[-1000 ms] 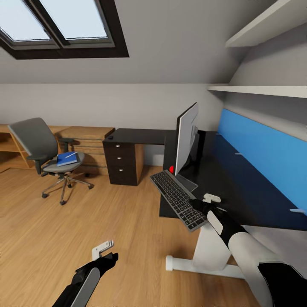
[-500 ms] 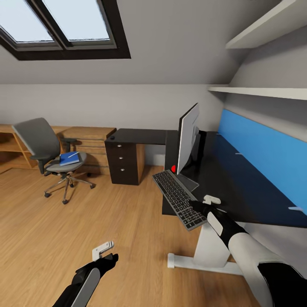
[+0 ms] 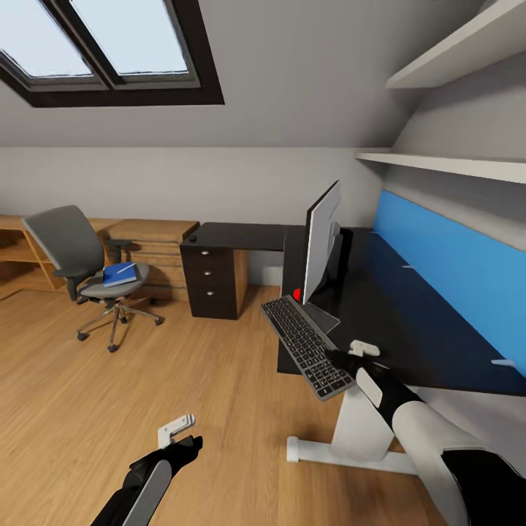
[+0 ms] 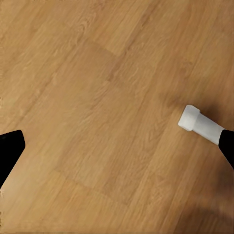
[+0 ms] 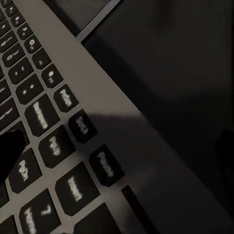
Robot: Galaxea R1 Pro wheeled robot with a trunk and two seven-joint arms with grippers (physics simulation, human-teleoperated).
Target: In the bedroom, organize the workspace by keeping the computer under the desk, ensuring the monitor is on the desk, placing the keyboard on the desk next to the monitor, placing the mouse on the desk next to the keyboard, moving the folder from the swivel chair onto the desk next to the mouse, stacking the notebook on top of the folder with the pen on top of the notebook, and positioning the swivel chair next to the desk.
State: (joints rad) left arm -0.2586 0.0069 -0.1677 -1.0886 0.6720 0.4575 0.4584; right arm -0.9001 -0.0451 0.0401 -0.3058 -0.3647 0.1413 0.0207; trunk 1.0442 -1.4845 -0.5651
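The right arm is stretched forward from the lower right of the head view, its white forearm ending in a black wrist. The right gripper is open over the near end of the keyboard. The left arm is held low and forward, and the left gripper is seen with its fingers spread apart, nothing between them.

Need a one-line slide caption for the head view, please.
Right gripper is open over the keyboard at the desk edge beside the monitor.
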